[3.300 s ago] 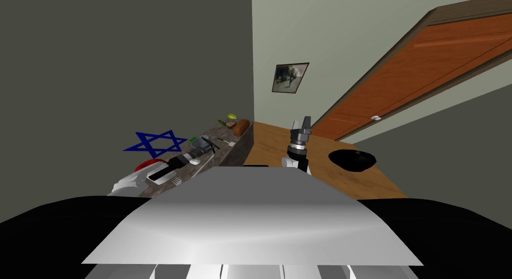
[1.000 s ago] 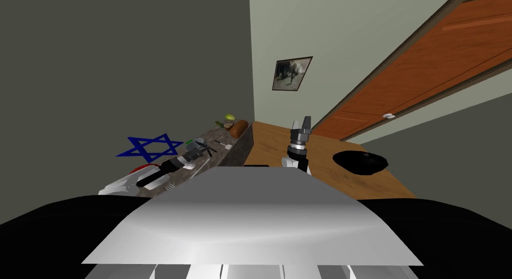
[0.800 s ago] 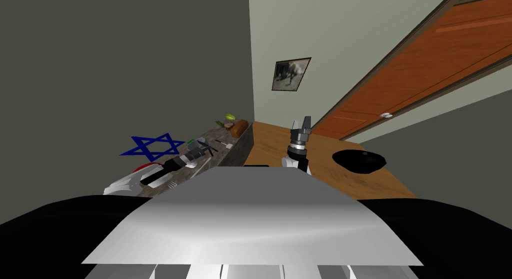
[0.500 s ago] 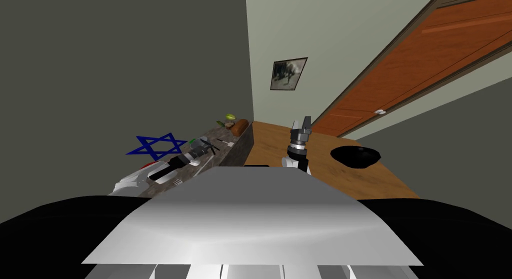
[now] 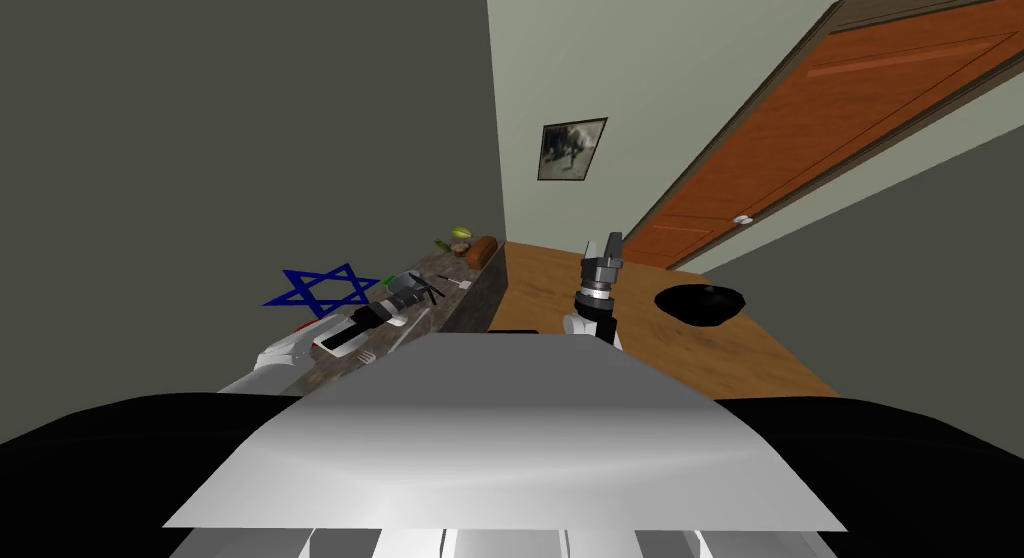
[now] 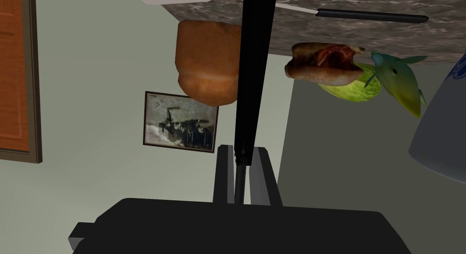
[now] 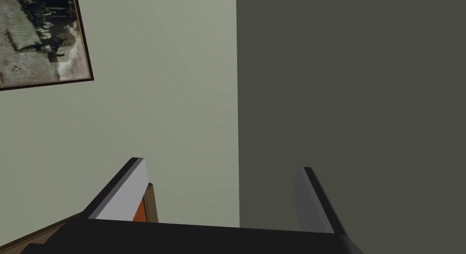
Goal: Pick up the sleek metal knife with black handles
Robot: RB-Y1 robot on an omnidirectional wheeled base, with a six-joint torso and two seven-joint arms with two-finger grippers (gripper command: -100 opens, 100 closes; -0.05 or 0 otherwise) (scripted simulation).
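Note:
The knife's long black handle point(image 6: 255, 73) rises from between my left gripper's point(image 6: 242, 151) fingers, which are shut on it. Its far end crosses the edge of a marbled grey-brown counter point(image 6: 364, 37); the blade is hidden there. In the head view my left gripper point(image 5: 412, 287) reaches out over that counter point(image 5: 478, 294) at the left, with the thin black knife point(image 5: 430, 291) sticking out of it. My right gripper point(image 5: 606, 244) stands upright over a brown wooden surface point(image 5: 560, 282), and its two fingers point(image 7: 123, 187) are wide apart with nothing between them.
Past the knife on the counter lie a brown loaf point(image 6: 207, 64), a sandwich point(image 6: 325, 60), a green fruit point(image 6: 350, 87) and another black-handled utensil point(image 6: 371, 15). A blue star point(image 5: 325, 287) shows left of the counter. A dark round object point(image 5: 700, 304) lies right; an orange door point(image 5: 830, 132) beyond.
My head view has swung a little, so wall, door and counter shifted in the picture. The left gripper stays shut on the knife over the counter. The right arm has not moved.

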